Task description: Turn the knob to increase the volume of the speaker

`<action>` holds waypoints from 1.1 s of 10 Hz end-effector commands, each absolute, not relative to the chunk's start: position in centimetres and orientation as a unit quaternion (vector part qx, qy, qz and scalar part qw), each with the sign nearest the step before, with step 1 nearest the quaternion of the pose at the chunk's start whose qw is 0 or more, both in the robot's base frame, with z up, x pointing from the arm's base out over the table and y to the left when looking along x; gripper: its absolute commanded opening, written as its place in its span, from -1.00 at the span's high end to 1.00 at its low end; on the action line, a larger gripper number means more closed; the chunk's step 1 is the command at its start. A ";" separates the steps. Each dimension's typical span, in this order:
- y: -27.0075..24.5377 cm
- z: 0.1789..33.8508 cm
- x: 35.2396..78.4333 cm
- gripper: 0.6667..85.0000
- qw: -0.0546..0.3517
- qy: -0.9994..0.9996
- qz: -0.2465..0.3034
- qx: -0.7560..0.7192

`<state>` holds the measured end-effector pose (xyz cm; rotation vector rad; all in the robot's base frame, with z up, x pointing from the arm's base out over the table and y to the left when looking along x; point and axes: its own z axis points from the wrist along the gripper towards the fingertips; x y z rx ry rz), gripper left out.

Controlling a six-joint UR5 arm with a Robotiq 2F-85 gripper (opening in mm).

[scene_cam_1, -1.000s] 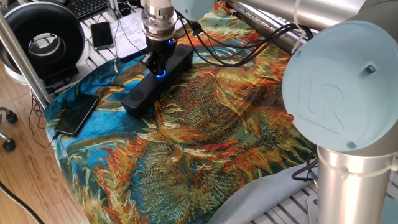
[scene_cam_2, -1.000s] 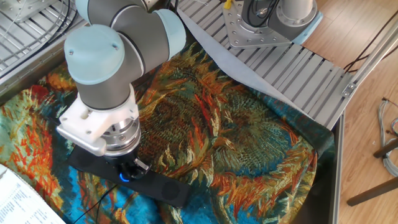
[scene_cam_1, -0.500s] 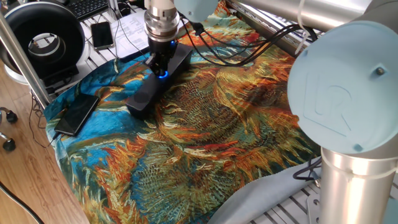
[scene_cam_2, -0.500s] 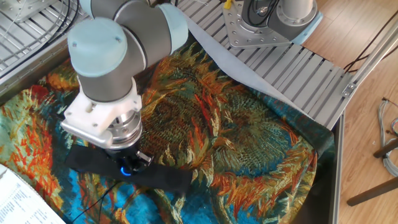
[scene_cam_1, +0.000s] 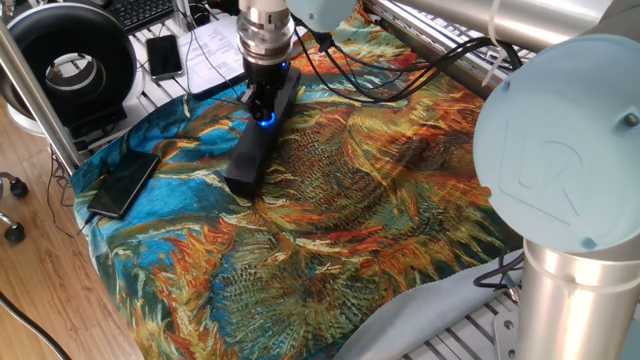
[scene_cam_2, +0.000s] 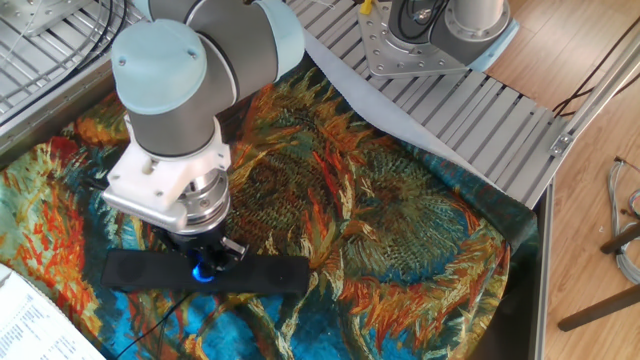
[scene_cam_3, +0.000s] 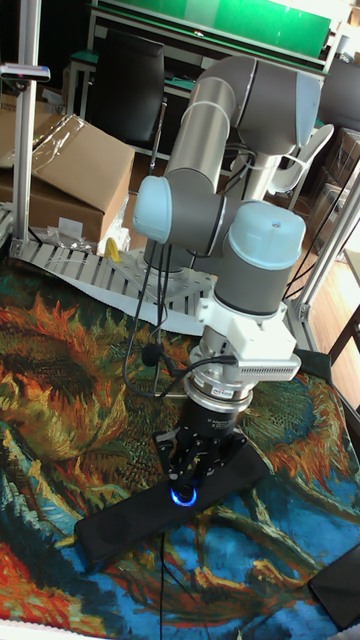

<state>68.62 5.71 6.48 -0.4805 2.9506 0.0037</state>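
The speaker is a long black bar lying on the sunflower-patterned cloth, with its near end pointing toward the cloth's front. Its knob glows blue around the middle of the bar. My gripper points straight down onto the knob and is shut on it. In the other fixed view the speaker lies almost level, with the knob lit under the gripper. The tall fixed view shows the gripper clamped over the knob on the speaker. The fingers hide the dial's top.
A flat black phone lies on the cloth's left edge and a second phone lies behind it. A big round black-and-white ring device stands at the back left. Black cables trail across the cloth behind the speaker.
The speaker has swung round on the cloth with the gripper still on the knob. Its near end has moved right in one fixed view, and the bar has gone from slanted to nearly level in the other.
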 end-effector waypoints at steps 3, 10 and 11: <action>5.7 6.4 68.1 0.14 0.070 0.983 0.006 -0.172; 4.4 6.3 67.5 0.10 0.049 0.964 -0.019 -0.259; 4.2 6.5 67.6 0.10 0.047 0.963 -0.020 -0.263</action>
